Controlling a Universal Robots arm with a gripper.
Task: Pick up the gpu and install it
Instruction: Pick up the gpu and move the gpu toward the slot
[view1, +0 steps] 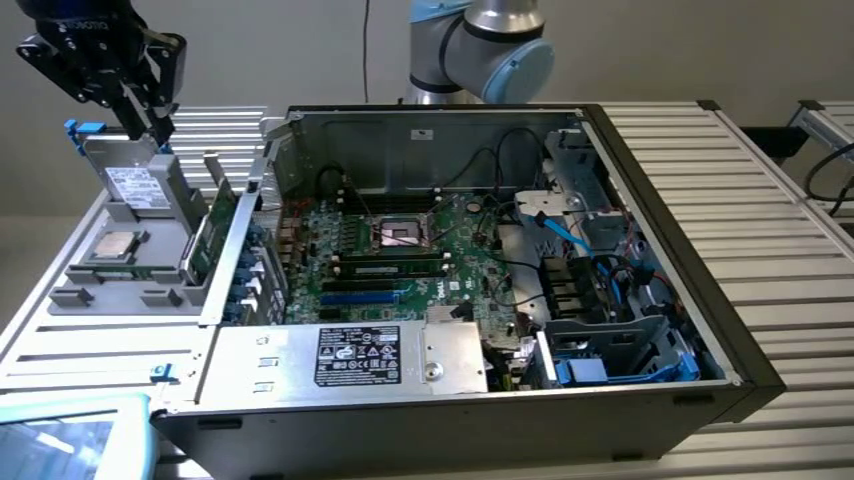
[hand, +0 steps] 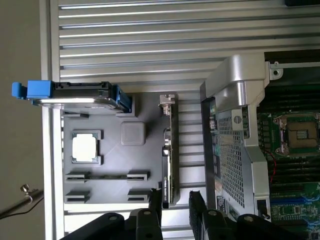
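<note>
The gpu (view1: 211, 235) stands on edge in a slot of the grey parts tray (view1: 80, 295), at the exterior view's left, beside the open computer case. In the wrist view the gpu (hand: 170, 145) shows edge-on as a thin dark strip with a silver bracket end. My gripper (view1: 150, 128) hangs above the tray, near the top of the upright drive, and holds nothing. In the wrist view, my gripper (hand: 176, 202) is open, with one black finger on each side of the line of the card's near end. The motherboard (view1: 387, 260) lies inside the case.
A silver white-labelled drive (view1: 134, 185) with blue tabs stands upright in the tray, close under the gripper. A CPU chip (hand: 84, 148) lies flat in a tray pocket. The case wall (view1: 247, 250) rises between tray and motherboard. The power supply (view1: 347, 355) sits at the case front.
</note>
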